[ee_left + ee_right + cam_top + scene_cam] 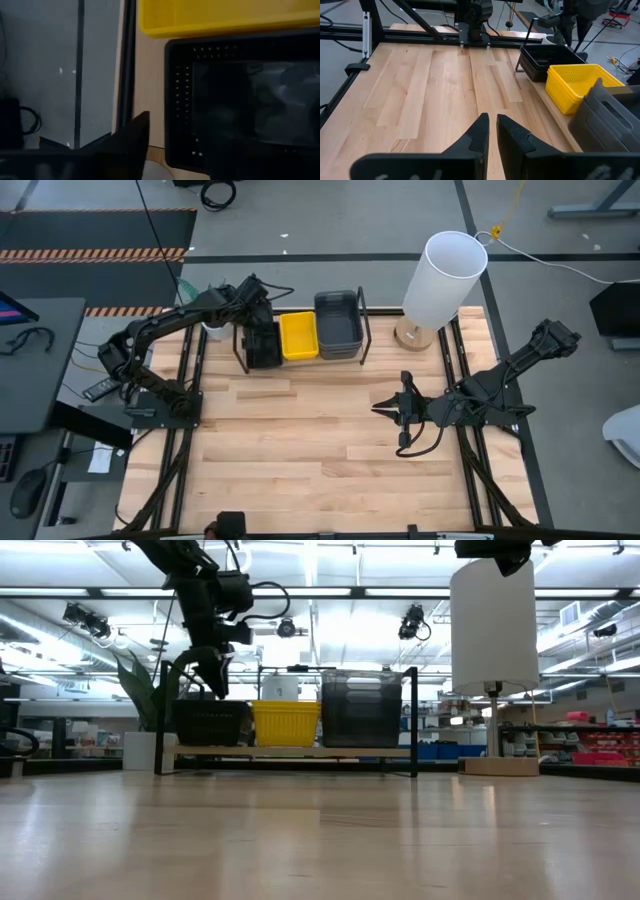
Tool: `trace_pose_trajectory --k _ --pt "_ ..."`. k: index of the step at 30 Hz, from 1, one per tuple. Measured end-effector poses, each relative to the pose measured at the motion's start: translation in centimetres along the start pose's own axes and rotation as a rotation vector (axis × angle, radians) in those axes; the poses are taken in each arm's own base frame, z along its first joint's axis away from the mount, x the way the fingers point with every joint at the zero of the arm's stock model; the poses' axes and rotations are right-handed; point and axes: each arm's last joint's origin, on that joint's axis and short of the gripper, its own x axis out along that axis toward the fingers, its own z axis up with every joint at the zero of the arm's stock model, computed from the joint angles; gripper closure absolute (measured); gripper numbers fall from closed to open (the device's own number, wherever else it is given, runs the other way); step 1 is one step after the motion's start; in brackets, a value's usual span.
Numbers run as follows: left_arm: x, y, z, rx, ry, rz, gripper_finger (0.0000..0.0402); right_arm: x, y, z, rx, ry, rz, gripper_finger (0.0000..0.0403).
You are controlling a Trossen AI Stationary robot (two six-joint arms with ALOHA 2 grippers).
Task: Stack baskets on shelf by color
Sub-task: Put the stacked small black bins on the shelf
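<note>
On the shelf (300, 361) at the table's (320, 450) far edge we list three basket stacks in a row: perforated stack (262, 343) left, middle stack (298, 336) touching it, third stack (338, 324) right. Lamp (440, 280) right of shelf.

Black baskets (262, 340), yellow baskets (298, 336), grey baskets (338, 324), side by side on shelf (290, 752)

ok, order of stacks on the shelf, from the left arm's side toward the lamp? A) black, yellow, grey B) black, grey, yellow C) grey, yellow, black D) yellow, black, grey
A: high view shows the black baskets under the left gripper, then the yellow baskets, then the grey baskets nearest the lamp.
</note>
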Motion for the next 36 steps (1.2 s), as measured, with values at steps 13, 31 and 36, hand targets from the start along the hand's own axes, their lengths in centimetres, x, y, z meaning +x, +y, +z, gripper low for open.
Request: trace_pose_trajectory --k 13,31,36 --pt "-2.3 -2.8 2.1 -0.014 -0.029 -0.155 0.0233 0.0 0.0 -0.1 -0.005 0.007 -0.001 0.0363" --pt "-5.2 -11.4 5.3 0.034 0.014 -0.045 0.0187 0.0 0.0 -0.1 -0.003 0.007 -0.001 0.0363" --pt "-4.4 -12.2 4.9 -0.014 0.036 -0.039 0.0186 0.0 0.0 -0.1 0.002 0.006 -0.001 0.0363"
